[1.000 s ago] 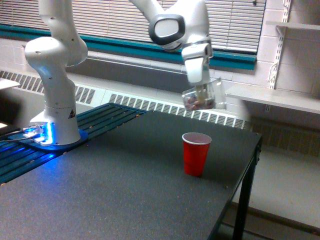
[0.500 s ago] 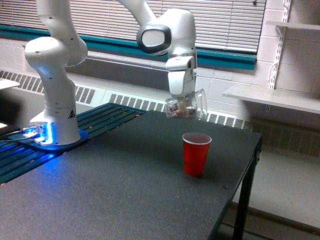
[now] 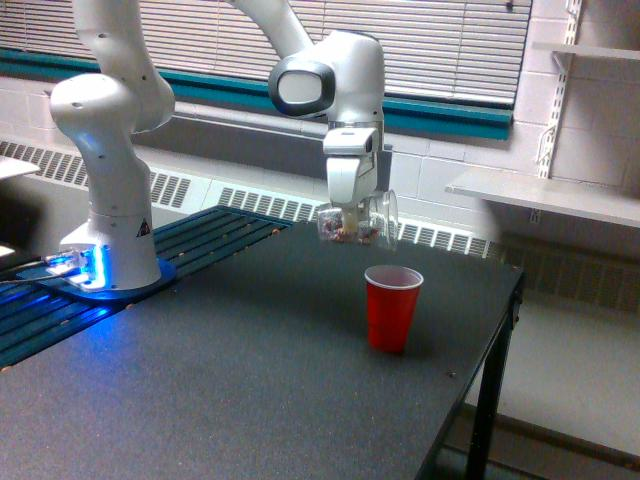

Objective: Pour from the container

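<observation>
The container [image 3: 358, 222], a small clear cup with pinkish-brown bits inside, hangs tilted on its side in the air with its mouth toward the exterior view's right. My gripper [image 3: 352, 215] is shut on it from above. It sits above and a little to the exterior view's left of the red cup [image 3: 391, 308]. That red cup stands upright and open on the dark table [image 3: 220, 380], near its right edge. No bits are visible falling.
The arm's white base [image 3: 108, 230] stands at the exterior view's left on a blue-lit mount. A radiator grille [image 3: 300, 210] runs behind the table. A white shelf [image 3: 545, 195] sticks out at the right. The table's right edge [image 3: 500, 330] drops off close to the red cup.
The gripper has carried the container toward the exterior view's left and slightly lower, and tilted it further onto its side. The red cup has stayed put.
</observation>
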Tool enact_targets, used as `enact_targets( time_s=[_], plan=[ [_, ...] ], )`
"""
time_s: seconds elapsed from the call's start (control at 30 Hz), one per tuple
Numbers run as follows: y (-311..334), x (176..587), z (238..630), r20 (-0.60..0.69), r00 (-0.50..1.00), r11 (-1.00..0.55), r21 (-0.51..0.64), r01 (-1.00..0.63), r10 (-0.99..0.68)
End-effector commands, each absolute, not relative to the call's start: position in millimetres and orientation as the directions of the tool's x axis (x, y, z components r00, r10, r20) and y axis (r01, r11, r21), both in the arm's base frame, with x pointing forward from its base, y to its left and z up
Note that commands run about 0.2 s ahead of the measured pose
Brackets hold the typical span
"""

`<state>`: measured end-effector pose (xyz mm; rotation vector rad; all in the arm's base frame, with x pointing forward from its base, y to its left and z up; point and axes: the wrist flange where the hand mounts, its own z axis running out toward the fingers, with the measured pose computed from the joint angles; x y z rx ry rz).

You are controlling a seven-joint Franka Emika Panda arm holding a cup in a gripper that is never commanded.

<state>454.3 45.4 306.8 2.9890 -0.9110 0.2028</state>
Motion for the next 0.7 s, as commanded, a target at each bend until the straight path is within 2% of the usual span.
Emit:
enact_targets(
  time_s=[0.03,0.7],
  plan=[
    [46.8,452.8,303.3,0.092,0.852,-0.856,-0.011,-0.517,-0.515],
    [35.9,469.8,298.1,0.025,0.88,-0.879,0.049,-0.475,-0.474]
  ],
)
